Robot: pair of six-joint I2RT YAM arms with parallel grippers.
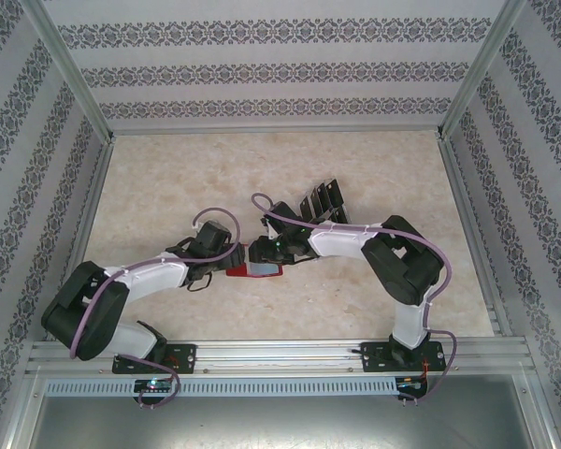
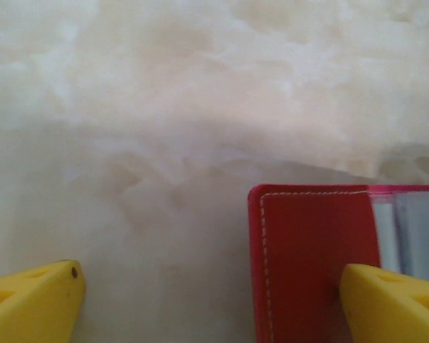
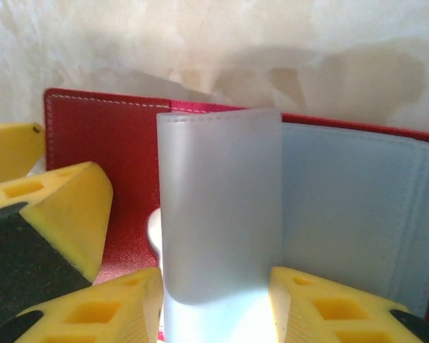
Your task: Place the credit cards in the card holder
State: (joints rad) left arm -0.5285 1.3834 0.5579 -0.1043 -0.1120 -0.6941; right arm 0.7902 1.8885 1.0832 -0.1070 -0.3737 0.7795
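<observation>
Currently listed: card holder [image 1: 254, 270], red, lying open at mid-worktop [image 1: 168, 168], nearer the front edge. Right gripper [image 3: 214, 280] clamps its frosted inner sleeve upright. Left gripper [image 2: 211, 280] stands apart, one finger over the red flap. Credit cards [image 1: 323, 199] stand just beyond, toward the far edge. Advice: pin the flap flat and hold the sleeve mouth wide before fetching a card.

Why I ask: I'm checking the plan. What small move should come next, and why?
Probably move the open left gripper away from the card holder, back to the left. The right gripper appears to pinch the frosted sleeve upright, ready for loading.
</observation>
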